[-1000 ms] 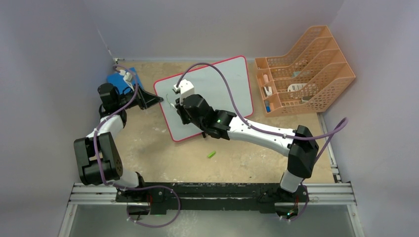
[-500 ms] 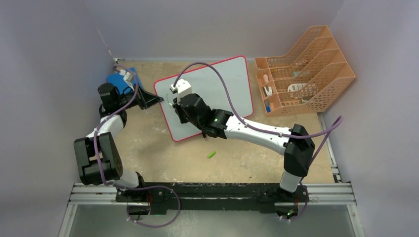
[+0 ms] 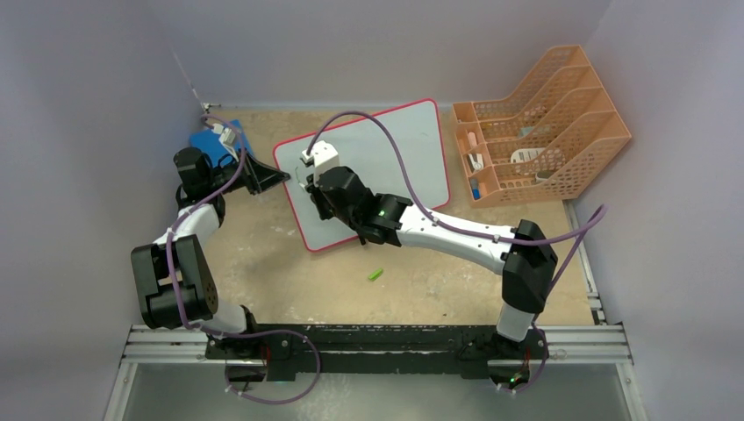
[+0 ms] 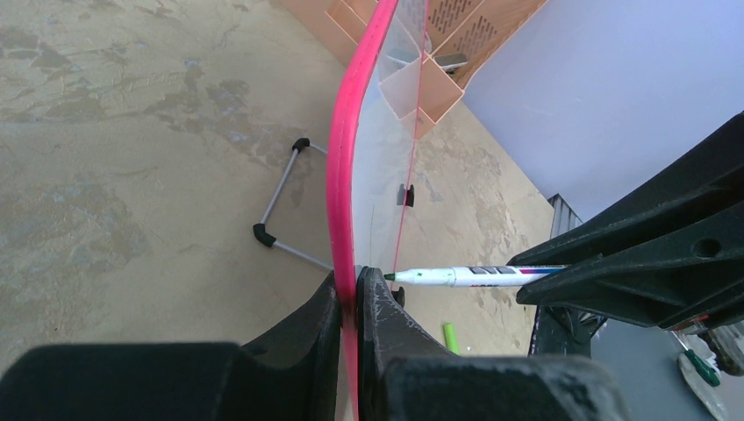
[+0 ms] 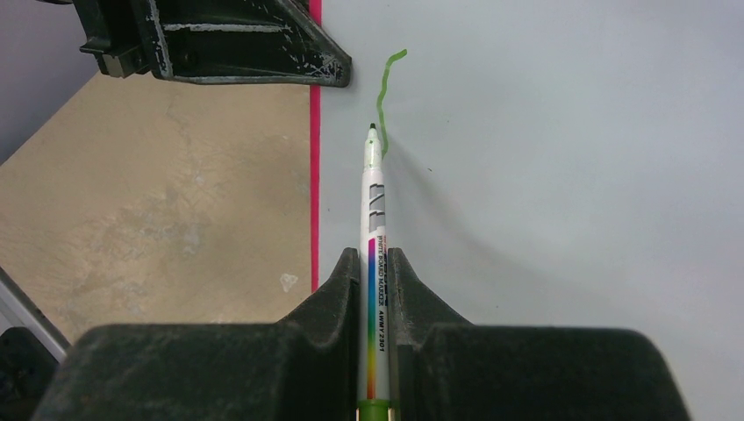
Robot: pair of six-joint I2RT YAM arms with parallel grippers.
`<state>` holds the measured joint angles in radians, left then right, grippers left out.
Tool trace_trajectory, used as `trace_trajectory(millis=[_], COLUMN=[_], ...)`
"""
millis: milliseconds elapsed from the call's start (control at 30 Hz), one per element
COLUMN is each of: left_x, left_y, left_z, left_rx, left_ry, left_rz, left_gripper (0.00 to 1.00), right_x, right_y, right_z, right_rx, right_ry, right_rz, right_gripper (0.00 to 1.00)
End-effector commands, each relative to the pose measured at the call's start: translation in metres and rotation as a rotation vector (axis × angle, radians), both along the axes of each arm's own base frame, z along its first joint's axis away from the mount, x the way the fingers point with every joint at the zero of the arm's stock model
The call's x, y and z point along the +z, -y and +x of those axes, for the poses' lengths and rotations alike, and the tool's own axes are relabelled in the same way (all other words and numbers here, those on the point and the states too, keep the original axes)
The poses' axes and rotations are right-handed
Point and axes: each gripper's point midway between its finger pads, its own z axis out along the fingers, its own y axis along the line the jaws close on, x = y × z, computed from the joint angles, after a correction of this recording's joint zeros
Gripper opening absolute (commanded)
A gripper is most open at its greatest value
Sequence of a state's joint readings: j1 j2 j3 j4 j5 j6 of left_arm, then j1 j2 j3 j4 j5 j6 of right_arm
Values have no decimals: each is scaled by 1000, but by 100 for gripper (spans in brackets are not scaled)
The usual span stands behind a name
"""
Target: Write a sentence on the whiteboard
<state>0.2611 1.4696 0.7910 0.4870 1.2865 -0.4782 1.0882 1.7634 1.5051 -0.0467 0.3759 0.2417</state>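
step: writing, one green stroke (image 5: 386, 88) down | whiteboard (image 3: 395, 149) mid-table, left gripper (image 4: 349, 285) clamped on its rim | right gripper (image 5: 375, 259) pinching marker (image 5: 375, 206), tip at board | next: likely steady pressure, letters rightward

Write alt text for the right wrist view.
The right gripper, jaws shut on a marker, holds its tip at the whiteboard beside a short wavy green stroke. The left gripper clamps the board's red rim at upper left.
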Motion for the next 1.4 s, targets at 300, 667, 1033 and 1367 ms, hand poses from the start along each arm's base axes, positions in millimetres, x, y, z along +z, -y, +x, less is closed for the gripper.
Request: trace_trajectory(millis=[300, 667, 1033, 1367], left_x=[11, 12, 11, 12], left_y=[6, 6, 6, 7], left_z=[-1, 0, 0, -1], left_rx=[-34, -34, -34, -37], left_ry=[62, 64, 63, 64], left_rz=[22, 23, 23, 23], left_gripper=[0, 0, 0, 0], right_x=[28, 33, 35, 29], right_y=[-8, -7, -3, -4], right_z=[9, 9, 10, 11], right_rx=[-23, -29, -44, -47], right_ry=[54, 58, 65, 58], right_rz=[53, 64, 66, 52], right_gripper=[0, 0, 0, 0])
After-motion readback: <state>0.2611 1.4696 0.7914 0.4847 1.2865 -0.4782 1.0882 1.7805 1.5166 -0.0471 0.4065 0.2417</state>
